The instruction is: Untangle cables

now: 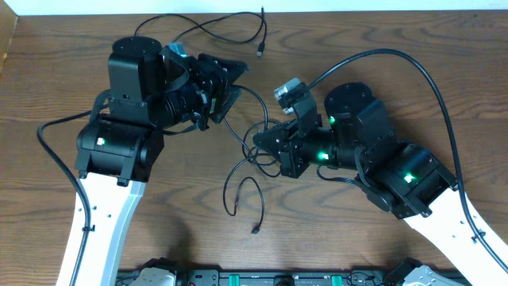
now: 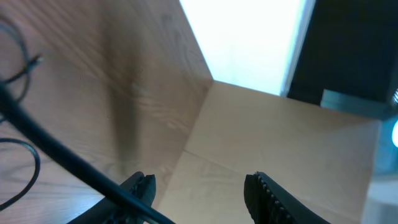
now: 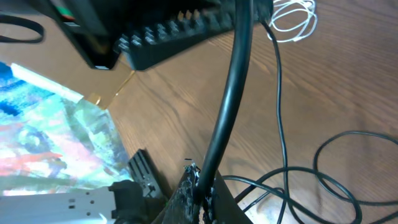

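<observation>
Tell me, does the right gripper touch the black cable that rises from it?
Touching. The right wrist view shows the black cable running straight down into the closed fingers of the right gripper, with no gap.

**A:** Where's the free room on this table (image 1: 476, 48)?

**B:** The far right corner and the near-left strip are bare wood. The middle's tight: left gripper (image 1: 238, 83) and right gripper (image 1: 260, 144) sit close, with black cables (image 1: 250, 155) knotted between them.

**A:** And in front of that?

**B:** A loose loop (image 1: 227, 195) lies there. A long cable (image 1: 262, 28) snakes across the back, and a thick cable (image 1: 432, 83) arches over the right side.
</observation>
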Motion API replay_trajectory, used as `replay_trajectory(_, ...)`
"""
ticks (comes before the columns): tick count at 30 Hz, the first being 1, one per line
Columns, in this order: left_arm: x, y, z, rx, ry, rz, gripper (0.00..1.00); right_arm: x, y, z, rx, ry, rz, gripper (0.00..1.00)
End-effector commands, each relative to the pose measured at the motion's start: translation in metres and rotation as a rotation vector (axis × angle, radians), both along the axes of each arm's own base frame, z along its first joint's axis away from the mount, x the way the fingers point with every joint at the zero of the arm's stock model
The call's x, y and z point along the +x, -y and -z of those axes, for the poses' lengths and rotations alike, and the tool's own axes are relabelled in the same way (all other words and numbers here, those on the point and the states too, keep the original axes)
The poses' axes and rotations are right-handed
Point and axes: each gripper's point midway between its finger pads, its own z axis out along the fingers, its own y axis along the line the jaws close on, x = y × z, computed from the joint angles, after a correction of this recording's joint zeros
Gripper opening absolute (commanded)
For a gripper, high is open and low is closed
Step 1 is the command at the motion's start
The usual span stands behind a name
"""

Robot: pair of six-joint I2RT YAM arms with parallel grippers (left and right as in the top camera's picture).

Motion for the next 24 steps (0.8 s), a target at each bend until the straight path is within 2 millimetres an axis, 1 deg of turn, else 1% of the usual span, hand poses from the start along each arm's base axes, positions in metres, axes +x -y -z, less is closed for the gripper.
replay_trajectory(1,-0.0061,0.0090,-0.0104,-0.043,0.018,0.061,0.52,0.0018,0.0011,-0.0009,-0.012,0.029,0.006,0.01)
replay_trajectory(7,-0.0074,0.0103,-0.0112,-0.064,-0.003,0.060,0.49,0.0055,0.0035,0.0009,-0.025,0.031,0.031,0.01)
replay_trajectory(9,-0.0074,0.0103,-0.0112,-0.064,-0.003,0.060,0.46,0.0056,0.0035,0.0007,-0.024,0.032,0.031,0.01)
replay_trajectory(12,-0.0073,0.0102,-0.0112,-0.064,-0.003,0.059,0.38,0.0060,0.0038,0.0010,-0.026,0.032,0.034,0.01)
replay_trajectory(14,-0.0070,0.0096,-0.0112,-0.064,-0.003,0.058,0.35,0.0060,0.0038,0.0009,-0.026,0.032,0.034,0.01)
replay_trajectory(24,-0.0069,0.0096,-0.0112,-0.064,-0.003,0.057,0.33,0.0047,0.0030,0.0006,-0.017,0.017,0.033,0.01)
